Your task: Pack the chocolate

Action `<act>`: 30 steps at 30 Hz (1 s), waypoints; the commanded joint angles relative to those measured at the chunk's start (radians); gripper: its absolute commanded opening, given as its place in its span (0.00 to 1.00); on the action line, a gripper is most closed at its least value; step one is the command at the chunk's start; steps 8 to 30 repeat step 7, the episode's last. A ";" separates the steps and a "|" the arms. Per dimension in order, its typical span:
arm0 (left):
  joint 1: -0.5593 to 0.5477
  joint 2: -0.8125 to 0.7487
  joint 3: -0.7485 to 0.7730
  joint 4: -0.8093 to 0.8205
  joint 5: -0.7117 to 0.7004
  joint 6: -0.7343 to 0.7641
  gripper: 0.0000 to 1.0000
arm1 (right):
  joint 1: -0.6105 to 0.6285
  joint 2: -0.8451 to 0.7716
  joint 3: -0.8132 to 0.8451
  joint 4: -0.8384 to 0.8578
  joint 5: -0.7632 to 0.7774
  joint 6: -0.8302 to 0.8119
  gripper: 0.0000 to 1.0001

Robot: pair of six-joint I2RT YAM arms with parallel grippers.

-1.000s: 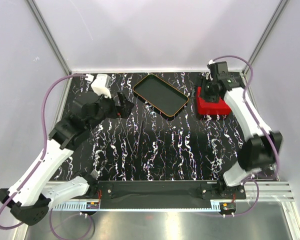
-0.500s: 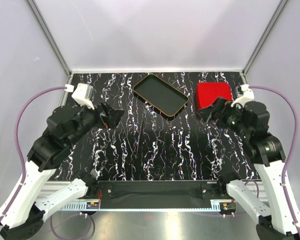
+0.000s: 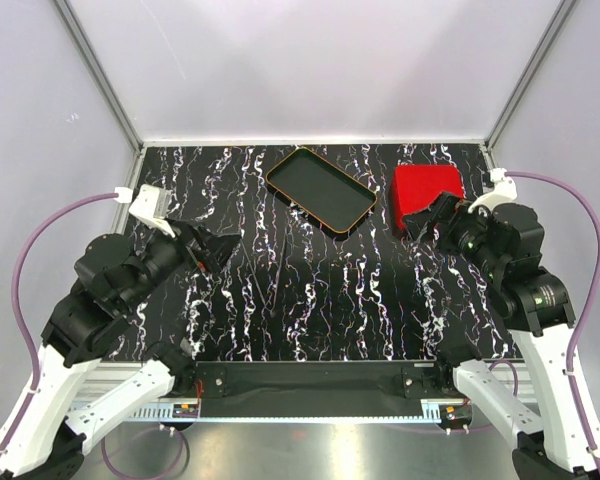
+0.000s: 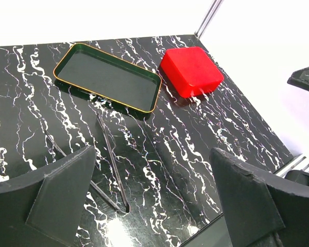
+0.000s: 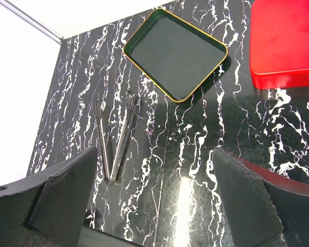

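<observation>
No chocolate shows in any view. The red box (image 3: 427, 188) stands shut under its flat lid at the back right; it also shows in the left wrist view (image 4: 191, 70) and the right wrist view (image 5: 286, 43). The black oblong tray (image 3: 320, 188) with an orange rim lies empty at the back middle. My left gripper (image 3: 220, 248) is open and empty, raised over the left of the table. My right gripper (image 3: 425, 222) is open and empty, raised just in front of the red box.
A pair of thin metal tongs (image 5: 116, 136) lies on the black marbled table left of the tray (image 5: 175, 54); it also shows in the left wrist view (image 4: 110, 164). Metal frame posts stand at the back corners.
My right gripper has come off the red box and drawn back toward the near side. My left arm has also pulled back and to the left. The box stays shut.
</observation>
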 commanded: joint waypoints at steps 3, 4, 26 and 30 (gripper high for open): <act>0.000 -0.006 0.000 0.037 0.012 0.017 0.99 | -0.002 0.013 0.036 0.024 0.037 -0.027 1.00; 0.000 -0.006 0.000 0.037 0.011 0.015 0.99 | -0.002 0.012 0.029 0.027 0.034 -0.038 1.00; 0.000 -0.006 -0.001 0.035 0.005 0.015 0.99 | -0.002 0.008 0.026 0.024 0.029 -0.044 1.00; 0.000 -0.006 -0.001 0.035 0.005 0.015 0.99 | -0.002 0.008 0.026 0.024 0.029 -0.044 1.00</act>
